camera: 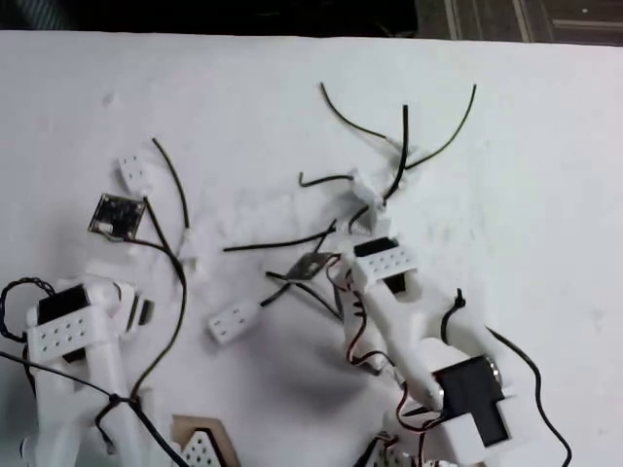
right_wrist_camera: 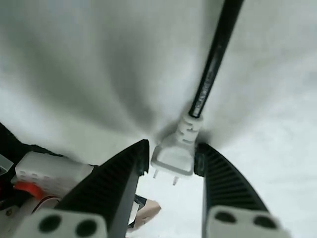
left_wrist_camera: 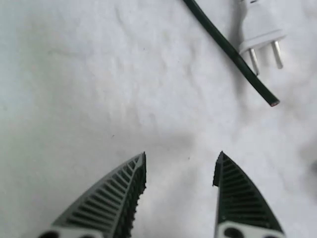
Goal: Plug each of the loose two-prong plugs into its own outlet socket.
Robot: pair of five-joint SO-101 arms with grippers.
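Note:
In the right wrist view, my right gripper [right_wrist_camera: 171, 151] is shut on a white two-prong plug [right_wrist_camera: 173, 153]. Its prongs point back toward the camera and its black cord [right_wrist_camera: 213, 59] runs away over the table. In the high view this gripper [camera: 316, 263] sits mid-table, near a white outlet socket [camera: 232, 321]. My left gripper [left_wrist_camera: 181, 166] is open over bare table, and a loose white plug [left_wrist_camera: 260, 29] lies beyond its fingertips beside a black cable [left_wrist_camera: 228, 49]. From above, the left gripper [camera: 141, 309] is at the lower left, close to that plug [camera: 188, 251].
Another white socket [camera: 134, 172] and the left arm's black square camera board are at the left. A white and brown part of the robot shows at the front edge. Several plugs with black cords [camera: 365, 185] tangle behind the right arm.

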